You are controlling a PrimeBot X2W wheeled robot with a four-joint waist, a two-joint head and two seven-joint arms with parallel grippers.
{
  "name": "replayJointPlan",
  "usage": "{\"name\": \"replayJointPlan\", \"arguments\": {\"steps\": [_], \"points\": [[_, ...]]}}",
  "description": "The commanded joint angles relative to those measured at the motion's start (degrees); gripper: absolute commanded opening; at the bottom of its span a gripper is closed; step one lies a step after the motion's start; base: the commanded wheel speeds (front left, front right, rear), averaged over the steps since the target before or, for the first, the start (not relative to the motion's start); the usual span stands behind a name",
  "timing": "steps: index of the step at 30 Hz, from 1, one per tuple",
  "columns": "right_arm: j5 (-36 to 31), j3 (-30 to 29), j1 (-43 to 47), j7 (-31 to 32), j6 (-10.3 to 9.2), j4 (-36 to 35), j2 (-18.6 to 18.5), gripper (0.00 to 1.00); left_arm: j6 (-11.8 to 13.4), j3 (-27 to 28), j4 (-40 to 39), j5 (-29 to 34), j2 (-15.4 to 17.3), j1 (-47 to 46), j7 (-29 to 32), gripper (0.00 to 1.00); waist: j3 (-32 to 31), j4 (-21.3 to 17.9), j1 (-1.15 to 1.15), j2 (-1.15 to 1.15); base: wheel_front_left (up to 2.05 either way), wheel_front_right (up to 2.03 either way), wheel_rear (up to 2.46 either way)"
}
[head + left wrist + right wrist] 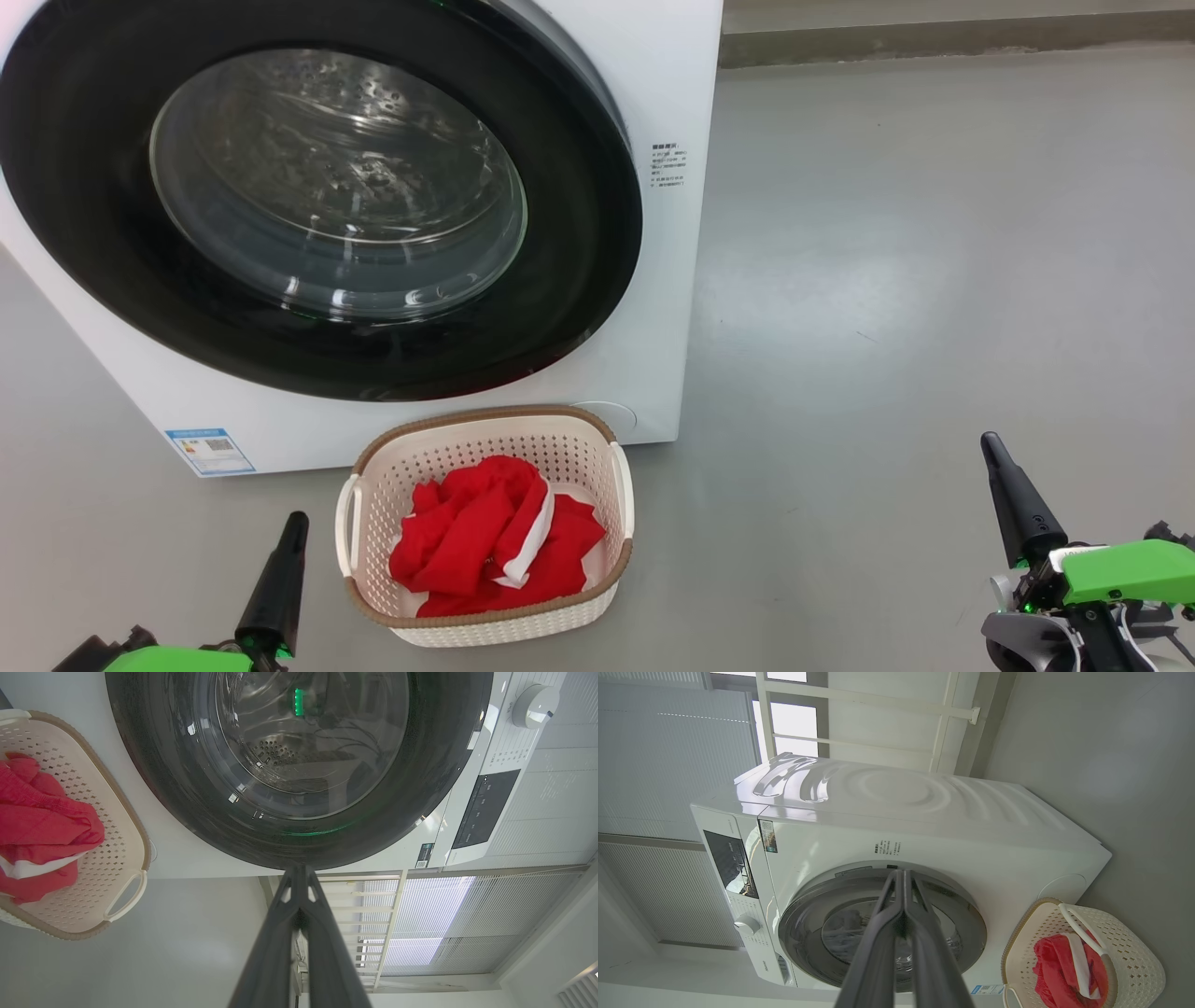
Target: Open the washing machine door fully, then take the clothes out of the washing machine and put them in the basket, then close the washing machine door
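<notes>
The white washing machine (653, 308) stands ahead with its black-rimmed glass door (327, 205) lying flush against its front; the steel drum shows through the glass. On the floor in front sits the cream basket (485, 625) holding the red clothes (495, 551) with white trim. My left gripper (291, 532) is shut and empty at the basket's left. My right gripper (997, 457) is shut and empty, far to the basket's right. The left wrist view shows the door (299, 765), the basket (126, 858) and the clothes (42, 826). The right wrist view shows the machine (924, 812), the door (808, 924) and the basket (1134, 952).
Grey floor (934, 280) stretches wide to the machine's right. A low ledge (934, 37) runs along the back. The machine's control panel (481, 812) and dial (532, 707) are at its top. A white rail (878, 700) and window blinds stand behind it.
</notes>
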Motion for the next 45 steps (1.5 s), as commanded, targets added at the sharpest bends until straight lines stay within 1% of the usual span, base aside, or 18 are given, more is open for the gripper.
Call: {"name": "replayJointPlan", "arguments": {"steps": [1,45], "points": [[-0.06,0.78,-2.39,0.29,-0.02,-1.39,-0.53,0.0,-0.4,2.09,-1.12,-0.39,0.46,-2.25,0.34,0.0,0.0,0.0,0.0,0.0,0.0,0.0,0.0],[-0.23,0.58,-2.41,0.45,-0.02,-1.38,-0.39,0.0,-0.4,2.23,-1.12,-0.27,0.36,-2.26,0.45,0.0,0.0,0.0,0.0,0.0,0.0,0.0,0.0]]}}
